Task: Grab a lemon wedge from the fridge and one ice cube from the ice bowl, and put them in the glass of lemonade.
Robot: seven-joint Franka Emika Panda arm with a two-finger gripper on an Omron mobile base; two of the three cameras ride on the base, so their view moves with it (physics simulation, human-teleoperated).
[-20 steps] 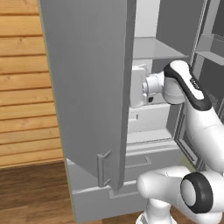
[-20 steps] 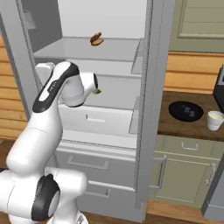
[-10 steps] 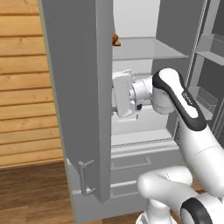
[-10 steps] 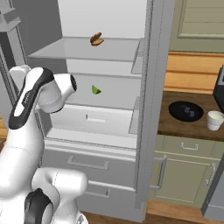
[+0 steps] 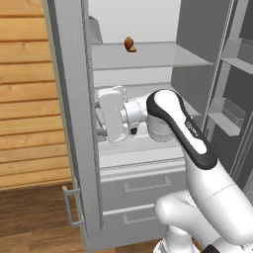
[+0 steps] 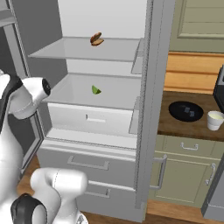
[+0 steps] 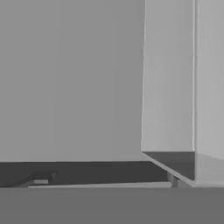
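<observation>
1. The gripper (image 5: pixel 102 129) sits at the end of the white hand, pushed up against the inner face of the fridge's open left door; its fingers are hidden behind the door edge, so I cannot tell how wide it stands.
2. The fridge (image 6: pixel 151 109) is matte grey, flat-sided and sharp-edged, with pale smooth shelves inside and two drawers with bar pulls below.
3. The left door (image 5: pixel 69 99) is a tall grey slab with a vertical bar handle near its lower edge; it stands close on the left of the hand.
4. The lemon wedge (image 6: pixel 96 90) is a tiny yellow-green wedge lying on the middle shelf, towards the back, with bare shelf all round it.
5. An orange-brown lump (image 6: pixel 96 39) lies on the upper shelf, above the wedge.
6. To the right, on a dark wooden tabletop (image 6: pixel 183 127), the ice bowl (image 6: pixel 185 111) is round, shallow and glossy black, with pale cubes inside.
7. The glass of lemonade (image 6: pixel 215 120) is a short whitish tumbler just right of the bowl.
</observation>
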